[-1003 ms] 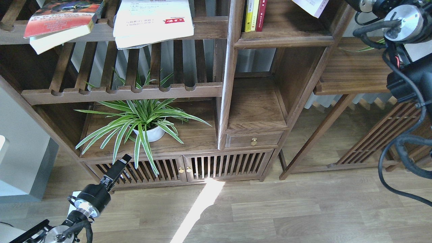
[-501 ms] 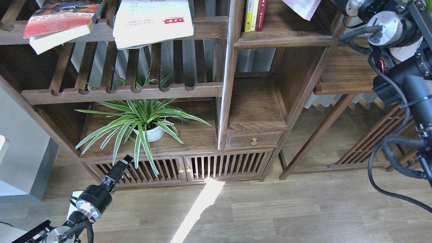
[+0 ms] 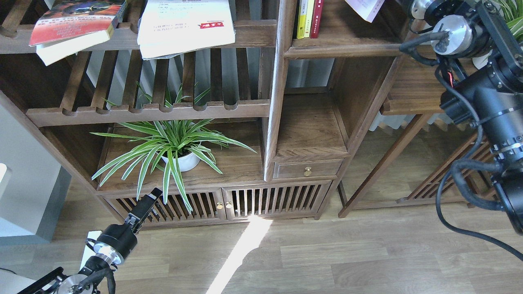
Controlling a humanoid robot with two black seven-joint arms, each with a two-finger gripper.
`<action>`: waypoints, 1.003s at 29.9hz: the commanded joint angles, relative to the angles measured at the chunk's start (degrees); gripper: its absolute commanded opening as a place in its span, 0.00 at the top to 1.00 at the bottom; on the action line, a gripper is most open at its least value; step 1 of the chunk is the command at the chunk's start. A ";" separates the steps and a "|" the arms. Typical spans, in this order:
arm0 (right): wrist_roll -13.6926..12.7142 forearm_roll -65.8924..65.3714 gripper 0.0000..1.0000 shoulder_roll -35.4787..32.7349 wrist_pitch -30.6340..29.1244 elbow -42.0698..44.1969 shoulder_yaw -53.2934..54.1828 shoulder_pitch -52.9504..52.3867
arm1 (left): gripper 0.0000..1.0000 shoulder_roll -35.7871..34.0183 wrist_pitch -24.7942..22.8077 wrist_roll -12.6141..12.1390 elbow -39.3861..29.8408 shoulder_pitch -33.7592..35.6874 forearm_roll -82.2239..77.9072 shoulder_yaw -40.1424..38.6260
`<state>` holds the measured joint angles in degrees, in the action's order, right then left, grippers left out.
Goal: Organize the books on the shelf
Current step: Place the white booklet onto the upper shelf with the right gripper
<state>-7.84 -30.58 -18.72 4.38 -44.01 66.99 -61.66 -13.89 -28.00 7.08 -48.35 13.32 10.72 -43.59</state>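
The thick red-orange book (image 3: pixel 69 22) and the large white book with a red logo (image 3: pixel 184 26) lie flat on the top slatted rack at the upper left. The thin pale booklet (image 3: pixel 365 8) hangs tilted above the shelf (image 3: pixel 347 43), a solid board in a narrow cubby. My right arm (image 3: pixel 449 30) reaches up beside the booklet, and its fingers are cut off by the top edge. My left gripper (image 3: pixel 149 199) is low at the front left, near the cabinet doors, away from the books. It is dark and its fingers cannot be told apart.
Yellow and red books (image 3: pixel 308 18) stand upright at the shelf's left end. A spider plant in a white pot (image 3: pixel 179 159) sits on the wide lower board. Below the shelf are an empty cubby (image 3: pixel 310 126) and a small drawer (image 3: pixel 306 169). Wooden floor lies in front.
My right arm has swung left toward the cubby, and the pale booklet has moved left with it. My left gripper has barely moved.
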 commanded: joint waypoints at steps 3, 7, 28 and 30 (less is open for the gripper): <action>1.59 -0.27 0.98 1.75 0.01 3.84 -0.98 -2.58 | 0.02 0.35 0.00 -0.04 0.01 0.04 0.00 0.00; 2.83 -0.27 0.98 2.37 0.54 6.31 -2.21 -4.95 | 0.02 0.62 0.00 -0.13 0.01 0.22 0.00 0.00; 3.88 -0.36 0.96 7.99 3.26 9.82 -4.41 -5.40 | 0.02 1.23 0.00 -0.04 0.01 0.21 0.00 -0.18; 4.41 -0.36 0.96 8.26 3.26 10.87 -4.50 -6.10 | 0.02 1.23 0.00 -0.04 0.01 0.30 0.00 -0.09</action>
<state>-4.22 -30.94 -11.26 7.65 -34.55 62.59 -67.00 -12.70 -28.00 7.02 -48.35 13.45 10.72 -43.71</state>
